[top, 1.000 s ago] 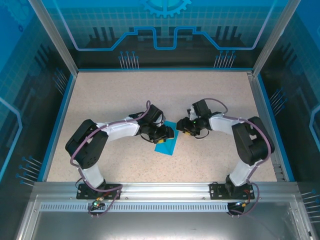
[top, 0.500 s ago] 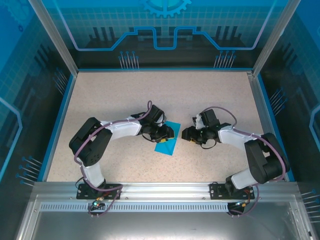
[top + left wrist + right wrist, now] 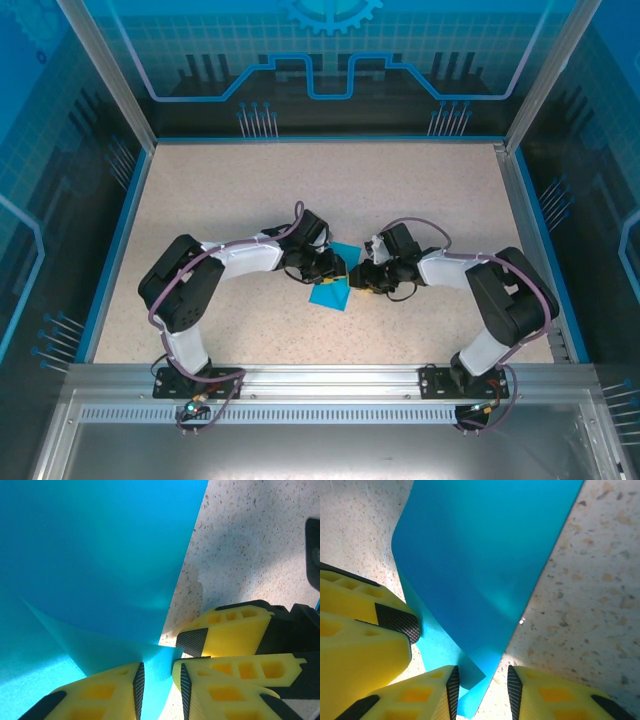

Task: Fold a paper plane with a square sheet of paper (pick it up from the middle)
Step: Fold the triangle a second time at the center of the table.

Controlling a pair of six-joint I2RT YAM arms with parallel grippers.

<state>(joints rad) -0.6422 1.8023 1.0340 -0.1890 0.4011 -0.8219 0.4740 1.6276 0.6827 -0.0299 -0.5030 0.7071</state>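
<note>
Paper [image 3: 329, 295] partly hidden under L end effector [image 3: 342, 268] — top cam, edges cropped in wrist cams

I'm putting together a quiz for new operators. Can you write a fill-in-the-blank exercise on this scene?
The square sheet of paper is ___ in colour.
It lies on a speckled ___.
Part of it sits ___ the two fingers of the left gripper.
The right gripper has ___ fingers with black pads.
Missing words: blue; table; between; yellow.
</note>
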